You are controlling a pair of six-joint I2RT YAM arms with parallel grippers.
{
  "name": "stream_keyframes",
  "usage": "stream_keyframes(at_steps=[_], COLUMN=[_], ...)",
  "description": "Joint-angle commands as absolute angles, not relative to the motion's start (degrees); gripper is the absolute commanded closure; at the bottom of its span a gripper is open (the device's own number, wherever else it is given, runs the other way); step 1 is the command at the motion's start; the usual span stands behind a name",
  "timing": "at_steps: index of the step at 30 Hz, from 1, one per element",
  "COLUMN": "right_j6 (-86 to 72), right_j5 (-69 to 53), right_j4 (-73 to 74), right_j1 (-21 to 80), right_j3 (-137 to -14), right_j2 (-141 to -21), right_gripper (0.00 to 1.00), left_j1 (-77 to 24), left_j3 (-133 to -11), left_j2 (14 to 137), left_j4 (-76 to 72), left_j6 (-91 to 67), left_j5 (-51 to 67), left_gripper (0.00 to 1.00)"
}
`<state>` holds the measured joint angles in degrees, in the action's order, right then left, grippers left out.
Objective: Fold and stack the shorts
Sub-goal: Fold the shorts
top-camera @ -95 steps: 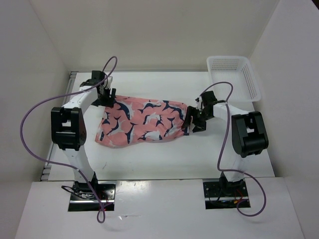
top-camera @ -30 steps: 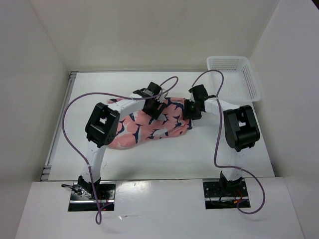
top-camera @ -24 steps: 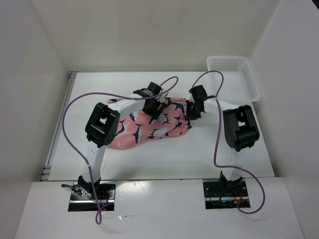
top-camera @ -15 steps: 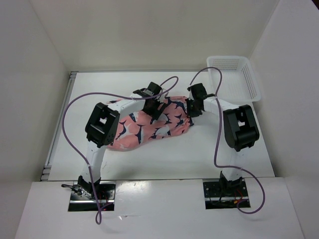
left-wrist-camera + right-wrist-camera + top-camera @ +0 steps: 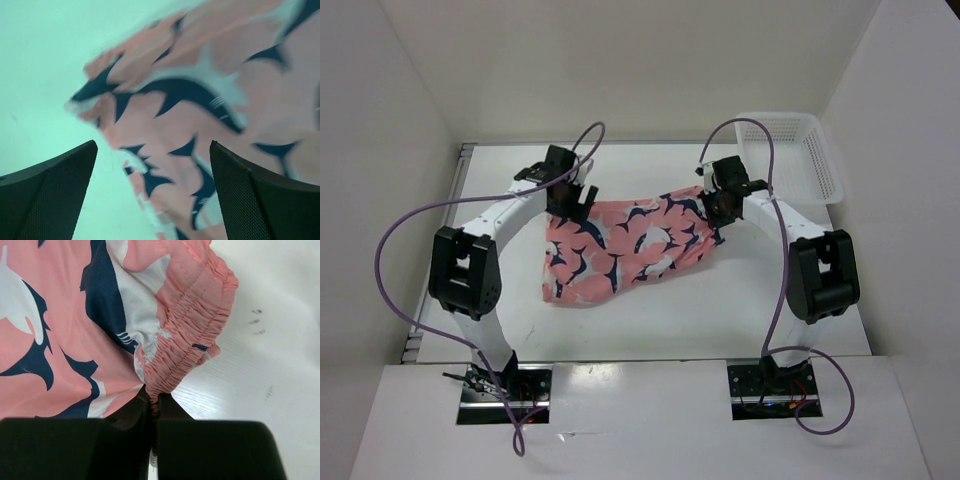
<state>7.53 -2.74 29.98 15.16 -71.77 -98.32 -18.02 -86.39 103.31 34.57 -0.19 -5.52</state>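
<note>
The salmon-pink shorts (image 5: 625, 245) with navy and white shapes lie spread across the middle of the table, slanting down to the left. My right gripper (image 5: 712, 205) is shut on their gathered elastic waistband (image 5: 187, 315) at the right end, and the jaws pinch that band where it comes between them (image 5: 154, 402). My left gripper (image 5: 567, 203) hovers over the upper left corner of the shorts (image 5: 200, 125), open wide, with nothing between its fingers (image 5: 55, 185).
A white mesh basket (image 5: 820, 160) stands at the back right corner of the white table (image 5: 720, 310). White walls close in the table on three sides. Purple cables loop above both arms.
My left gripper has opened fully and swung from the middle of the shorts to their upper left corner. The right gripper has shut on the waistband, and the shorts now lie spread wider.
</note>
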Motion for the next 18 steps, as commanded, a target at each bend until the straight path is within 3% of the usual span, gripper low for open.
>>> stream_keyframes(at_steps=[1, 15, 17, 18], right_j6=[12.03, 17.57, 19.07, 19.59], right_j5=[0.52, 10.54, 12.9, 13.88], right_j4=[35.14, 37.0, 36.39, 35.6], right_j1=[13.36, 13.36, 13.36, 13.36], right_j3=[-75.49, -79.28, -79.8, -79.8], right_j2=[-95.98, -94.75, -94.75, -94.75], right_gripper=[1.0, 1.0, 1.0, 1.0], left_j1=[-15.21, -12.39, -13.0, -13.01], left_j3=[-79.46, -78.13, -80.06, -80.85], left_j2=[104.85, 114.34, 116.8, 117.68], left_j4=[36.39, 33.58, 33.57, 33.05], left_j6=[0.0, 0.0, 0.0, 0.0], left_j5=[-6.33, 11.24, 12.39, 14.13], left_gripper=[0.0, 0.0, 0.04, 0.17])
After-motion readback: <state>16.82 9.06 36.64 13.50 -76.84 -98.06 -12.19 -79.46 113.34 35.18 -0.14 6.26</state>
